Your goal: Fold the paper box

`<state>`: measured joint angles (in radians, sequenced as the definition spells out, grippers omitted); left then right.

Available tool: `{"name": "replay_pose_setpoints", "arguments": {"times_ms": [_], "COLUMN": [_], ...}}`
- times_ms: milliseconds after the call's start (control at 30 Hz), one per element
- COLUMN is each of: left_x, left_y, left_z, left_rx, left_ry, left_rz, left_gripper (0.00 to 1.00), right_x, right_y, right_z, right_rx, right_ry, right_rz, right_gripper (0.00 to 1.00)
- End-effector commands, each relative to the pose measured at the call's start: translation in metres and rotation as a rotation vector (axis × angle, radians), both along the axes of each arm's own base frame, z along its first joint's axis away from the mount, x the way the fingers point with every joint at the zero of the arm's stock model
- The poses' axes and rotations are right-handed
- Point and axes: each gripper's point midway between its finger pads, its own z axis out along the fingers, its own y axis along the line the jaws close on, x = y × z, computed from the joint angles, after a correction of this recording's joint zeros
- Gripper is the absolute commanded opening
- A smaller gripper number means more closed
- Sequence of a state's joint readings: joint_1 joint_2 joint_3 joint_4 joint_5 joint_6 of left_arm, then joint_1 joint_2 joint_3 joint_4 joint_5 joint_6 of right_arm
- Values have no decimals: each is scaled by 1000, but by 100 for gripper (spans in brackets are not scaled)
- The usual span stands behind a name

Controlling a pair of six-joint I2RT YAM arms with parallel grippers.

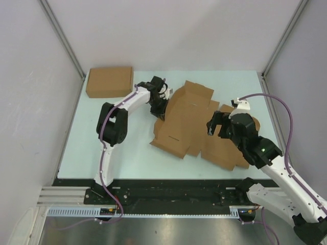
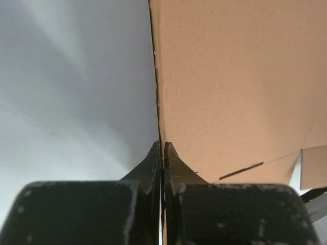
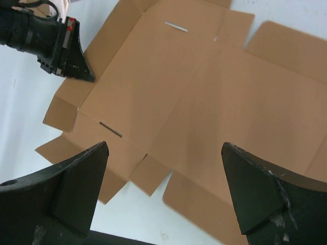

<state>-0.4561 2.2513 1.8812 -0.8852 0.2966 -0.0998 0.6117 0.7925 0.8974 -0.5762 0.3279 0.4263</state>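
The paper box [image 1: 189, 122] is a flat brown die-cut sheet with flaps and slots, spread over the middle of the table; its left part is tilted up. My left gripper [image 1: 159, 104] is shut on the sheet's left edge. In the left wrist view that edge runs straight into the closed gripper [image 2: 162, 145], and the cardboard face [image 2: 230, 76] fills the right half. My right gripper [image 1: 211, 126] hangs open above the sheet's right half, holding nothing. In the right wrist view the wide-apart right gripper [image 3: 164, 147] frames the sheet [image 3: 194, 92], and the left gripper [image 3: 84, 74] pinches its far-left flap.
A ready-made flat brown box [image 1: 109, 81] lies at the back left corner of the pale mat [image 1: 127, 153]. White walls and metal posts enclose the table on three sides. Both arm bases sit on the black rail at the near edge.
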Motion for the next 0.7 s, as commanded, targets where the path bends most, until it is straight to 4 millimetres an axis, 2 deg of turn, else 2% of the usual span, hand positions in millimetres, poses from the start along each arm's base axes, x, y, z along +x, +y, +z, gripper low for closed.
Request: {"name": "replay_pose_setpoints", "arguments": {"times_ms": [0, 100, 133, 200, 233, 267, 300, 367, 433, 467, 533, 567, 600, 633, 667], "left_x": [-13, 5, 9, 21, 30, 34, 37, 49, 57, 60, 65, 65, 59, 59, 40], "left_y": [-7, 18, 25, 44, 60, 68, 71, 77, 77, 80, 78, 83, 88, 85, 95], "left_z": [17, 12, 10, 5, 8, 9, 15, 39, 60, 85, 114, 143, 146, 158, 164], "left_rx": [-1, 156, 201, 318, 408, 449, 467, 478, 459, 445, 396, 370, 362, 294, 269], "left_ry": [-58, -124, -137, -174, -211, -227, -248, -334, -400, -454, -518, -577, -583, -609, -616], "left_rz": [-165, -116, -94, -45, 5, 47, 64, 141, 195, 237, 311, 369, 405, 490, 541], "left_gripper": [2, 5, 11, 15, 34, 43, 48, 61, 67, 67, 69, 69, 69, 72, 73], "right_x": [1, 1, 1, 1, 1, 2, 2, 2, 4, 4, 6, 6, 7, 8, 10], "right_y": [7, 10, 10, 9, 8, 7, 6, 5, 5, 5, 5, 6, 5, 4, 4], "right_z": [4, 2, 2, -2, -4, -5, -6, -8, -9, -9, -11, -10, -9, -10, -11], "right_rx": [50, 51, 46, 30, 21, 13, 5, 0, -3, -2, -7, -7, -10, -14, -17], "right_ry": [4, 14, 16, 31, 35, 35, 40, 46, 49, 49, 51, 48, 43, 41, 44], "right_rz": [12, 24, 25, 26, 23, 20, 16, 10, 3, 3, -3, 0, -7, -12, -17], "right_gripper": [100, 99, 99, 99, 99, 99, 100, 99, 100, 100, 100, 100, 99, 100, 100]}}
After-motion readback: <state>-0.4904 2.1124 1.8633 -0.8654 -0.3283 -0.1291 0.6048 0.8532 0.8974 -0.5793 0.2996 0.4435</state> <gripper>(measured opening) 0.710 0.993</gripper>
